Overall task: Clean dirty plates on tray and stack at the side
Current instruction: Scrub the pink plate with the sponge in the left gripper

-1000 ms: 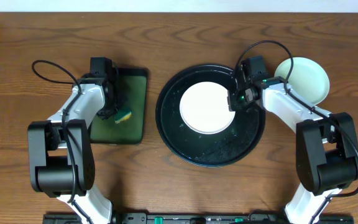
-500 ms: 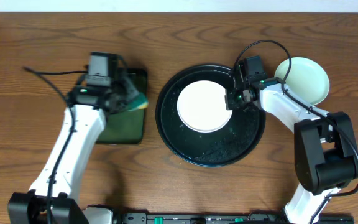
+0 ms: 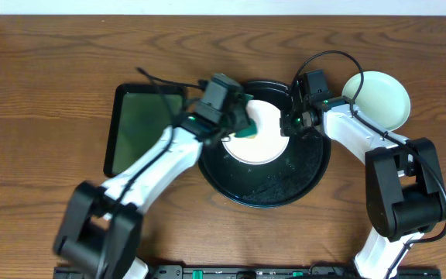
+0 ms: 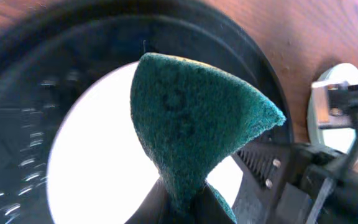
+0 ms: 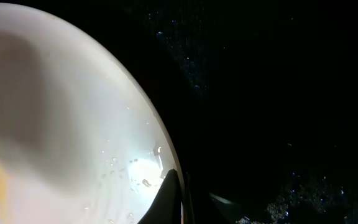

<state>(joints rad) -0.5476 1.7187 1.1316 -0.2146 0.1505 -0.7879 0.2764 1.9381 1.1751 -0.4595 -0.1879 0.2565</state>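
Plate (image 3: 266, 144) white, glossy, on speckled black tray (image 3: 273, 187)

Robot lab setup — 2 arms (image 3: 157, 159) at wood table (image 3: 37, 70).

Brown wooden table (image 3: 53, 62), round black tray (image 3: 269, 194) centre, green-lined rectangular tray (image 3: 134, 132) left, mint plate (image 3: 385, 97) right

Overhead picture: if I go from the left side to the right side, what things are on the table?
First the small rectangular tray with green inside → the big round black tray, with the white plate in it → the mint plate.
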